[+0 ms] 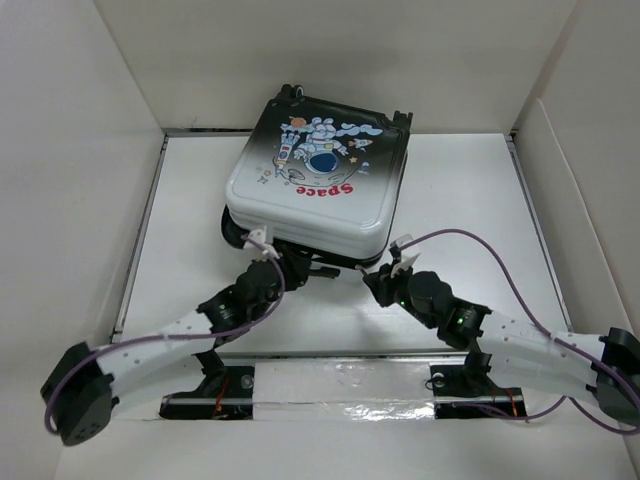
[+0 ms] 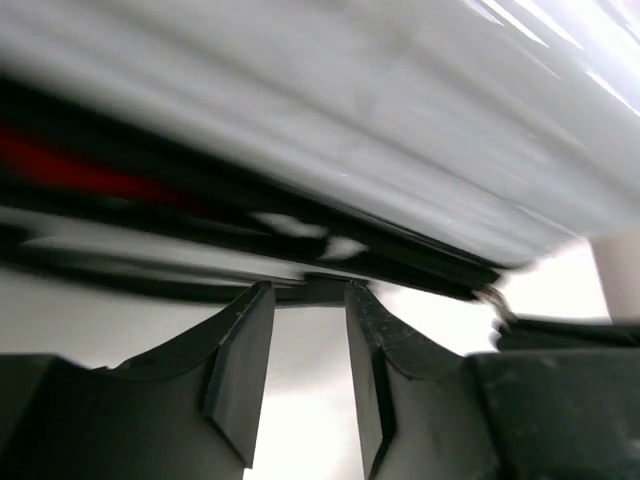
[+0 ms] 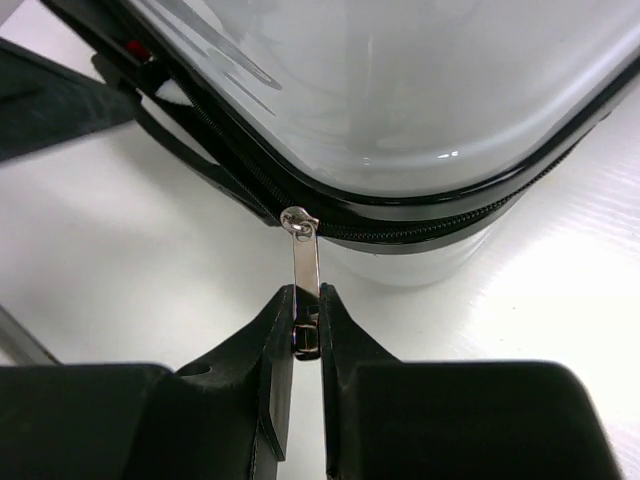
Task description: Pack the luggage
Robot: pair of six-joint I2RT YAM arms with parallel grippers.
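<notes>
- Step in hand, as I judge it: zipping the suitcase (image 1: 315,180) closed. It lies flat on the white table (image 1: 450,200), lid lowered over the base, just ahead of both sets of jaws.
- The right gripper (image 3: 307,305) is pinched narrow on the metal zipper pull (image 3: 305,262). The slider (image 3: 298,220) sits just beyond its fingertips, at the shell's rounded corner.
- The left gripper (image 2: 308,300) has its jaws moderately apart with nothing between them. The blurred seam of the case runs just past their tips.
- Next move likely calls for drawing the pull along the zipper track (image 3: 420,228) and following the corner's curve. The left jaws would steady the shell so it doesn't slide.
</notes>
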